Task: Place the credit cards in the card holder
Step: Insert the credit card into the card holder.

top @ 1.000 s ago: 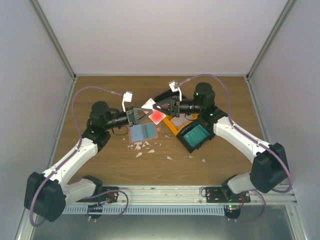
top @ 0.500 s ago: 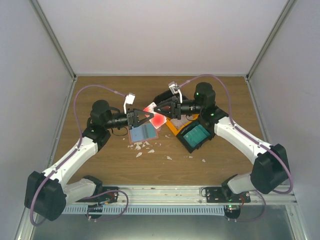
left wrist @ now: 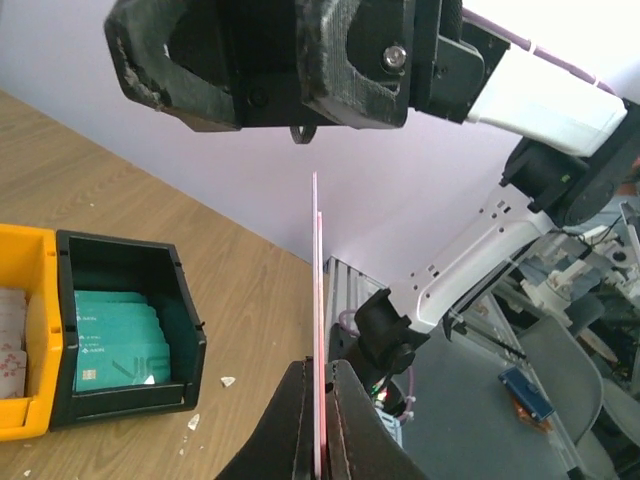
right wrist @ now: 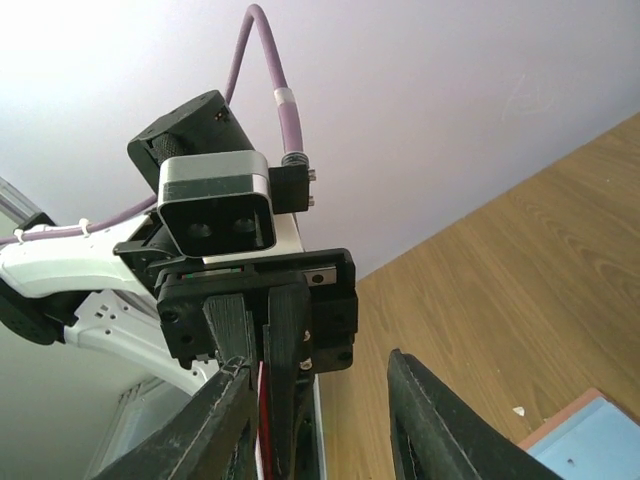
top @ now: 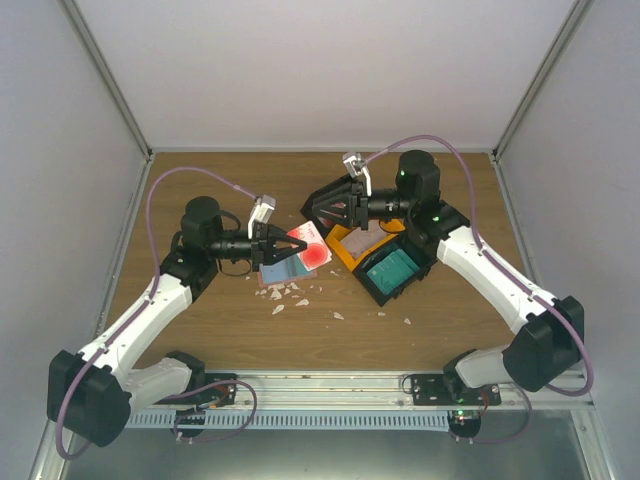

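The left claw [top: 287,247] pinches one red-and-white credit card [top: 310,250] edge-on, well above the card holder [top: 272,272] on the tabletop [top: 400,330]. The right claw [top: 318,208] hangs half open and empty beyond the holder's far side.

in the top view the card holder [top: 274,274] lies at centre, scraps [top: 290,293] just below it. three bins [top: 383,292] sit touching to its right, cards [top: 390,268] inside.

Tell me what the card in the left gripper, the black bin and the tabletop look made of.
Red-and-white card: thin, stiff plastic by the look. Seen edge-on from the left wrist it stands straight with no sag, and its sheen is unclear. Black bin: moulded plastic, matte, with thick walls and a lipped rim. Tabletop: wood or wood-look laminate, smooth, with visible grain. I cannot tell which.
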